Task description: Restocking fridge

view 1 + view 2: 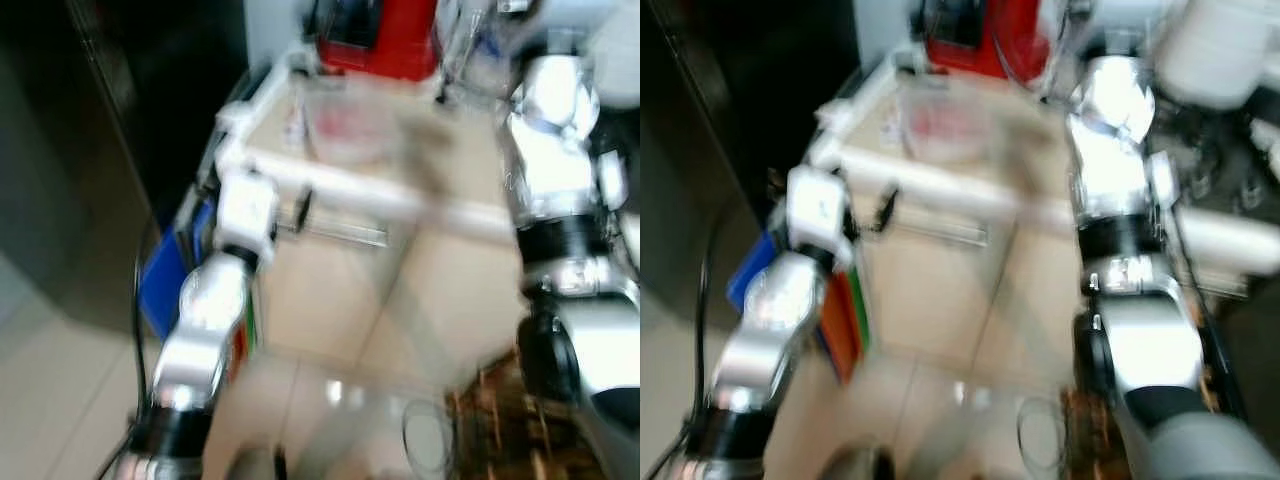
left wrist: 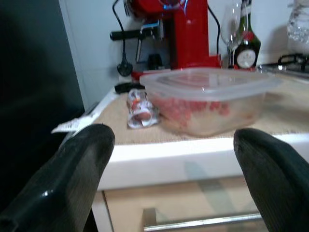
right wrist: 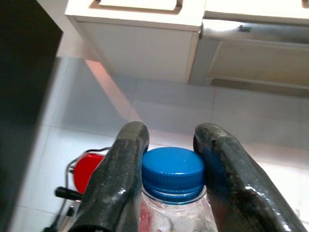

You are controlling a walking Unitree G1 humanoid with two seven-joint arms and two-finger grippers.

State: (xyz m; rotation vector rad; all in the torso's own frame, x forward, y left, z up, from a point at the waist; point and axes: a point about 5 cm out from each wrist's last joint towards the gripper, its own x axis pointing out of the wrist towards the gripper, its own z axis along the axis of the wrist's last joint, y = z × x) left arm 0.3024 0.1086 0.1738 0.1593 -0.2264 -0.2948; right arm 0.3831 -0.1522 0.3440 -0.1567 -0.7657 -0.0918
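A clear bottle [image 3: 171, 212] with a blue cap [image 3: 172, 170] sits pinched between the two black fingers [image 3: 118, 179] of my right gripper [image 3: 171, 166], which squeeze its neck from both sides. My right arm [image 1: 548, 160] is raised over the counter [image 1: 440, 190]. Ahead of my left gripper [image 2: 176, 159], whose fingers are spread wide and hold nothing, a lidded plastic container [image 2: 207, 99] of red food rests on the counter near its front edge. A small packet [image 2: 140, 107] lies just beside it. A red coffee machine [image 2: 178, 31] stands behind.
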